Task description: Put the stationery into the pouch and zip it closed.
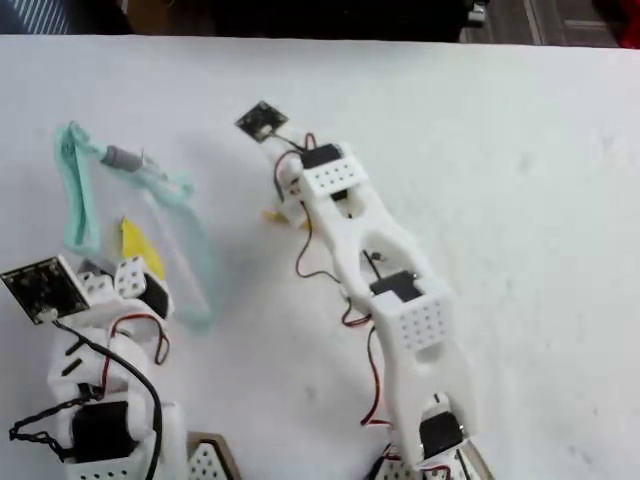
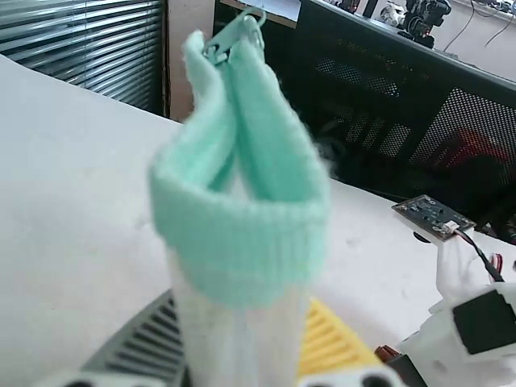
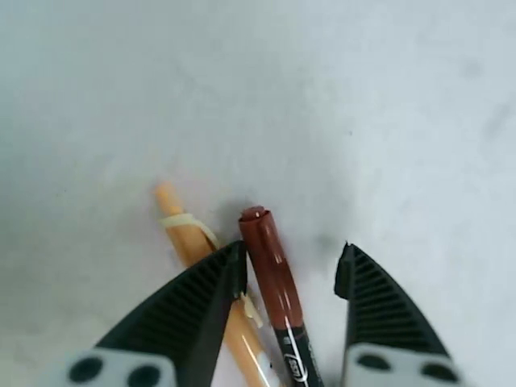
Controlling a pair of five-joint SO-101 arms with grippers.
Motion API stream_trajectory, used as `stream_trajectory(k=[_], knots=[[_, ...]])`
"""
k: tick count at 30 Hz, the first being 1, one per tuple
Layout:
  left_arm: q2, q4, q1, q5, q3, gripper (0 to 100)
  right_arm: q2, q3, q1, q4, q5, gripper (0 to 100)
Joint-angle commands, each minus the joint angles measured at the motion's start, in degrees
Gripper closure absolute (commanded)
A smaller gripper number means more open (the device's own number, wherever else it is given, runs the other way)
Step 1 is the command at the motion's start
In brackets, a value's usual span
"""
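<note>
A clear pouch with a mint green zip edge (image 1: 80,190) lies at the left of the table, its mouth gaping. My left gripper (image 1: 135,262) is shut on the pouch's near end. The left wrist view shows the green edge (image 2: 238,234) pinched between the yellow finger (image 2: 330,343) and the grey finger (image 2: 141,347), with the zip pull (image 2: 234,36) at the far end. My right gripper (image 3: 290,262) stands open low over the table. A brown marker (image 3: 270,266) lies between its jaws and an orange pen (image 3: 181,226) rests against one finger. The pen tip (image 1: 272,214) peeks out beside the right gripper (image 1: 288,200).
A small grey item (image 1: 120,157) sits at the pouch's far end. The white table (image 1: 520,150) stretches open to the right and back. Red and black wires (image 1: 335,275) hang along the right arm. A dark cabinet (image 2: 387,121) stands beyond the table edge.
</note>
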Motion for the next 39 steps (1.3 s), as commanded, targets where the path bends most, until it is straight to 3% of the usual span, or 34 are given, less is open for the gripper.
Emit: stream_trajectory(k=[1, 5, 9, 12, 17, 24, 33, 39], knots=[[-1.01, -2.20, -0.40, 0.62, -3.16, 98, 0.48, -1.85, 0.48, 0.22, 0.70, 81.8], [-1.01, -2.29, 0.66, 0.62, -3.08, 98, 1.89, -1.85, 1.45, 0.22, 0.70, 84.5], [-1.01, -2.29, 2.42, 0.53, -2.99, 98, 2.24, -1.85, 2.77, 0.13, 0.70, 99.1], [-1.01, -2.29, 3.56, 0.53, -2.99, 98, 2.15, -1.85, 3.65, 0.13, 0.70, 95.4], [-1.01, -2.37, 7.52, 0.53, -3.16, 98, 0.04, -3.25, 4.62, 0.92, 0.70, 98.2], [-1.01, 1.41, 12.18, 0.44, -7.12, 98, -7.87, -9.93, 5.23, 8.75, 0.62, 98.2], [-1.01, 2.73, 25.36, -11.78, -6.51, 98, -21.85, -15.38, 6.11, 19.30, 0.35, 98.2], [-1.01, 2.73, 30.55, -12.75, -9.05, 98, -33.19, -15.38, 9.80, 24.57, 0.18, 98.2]])
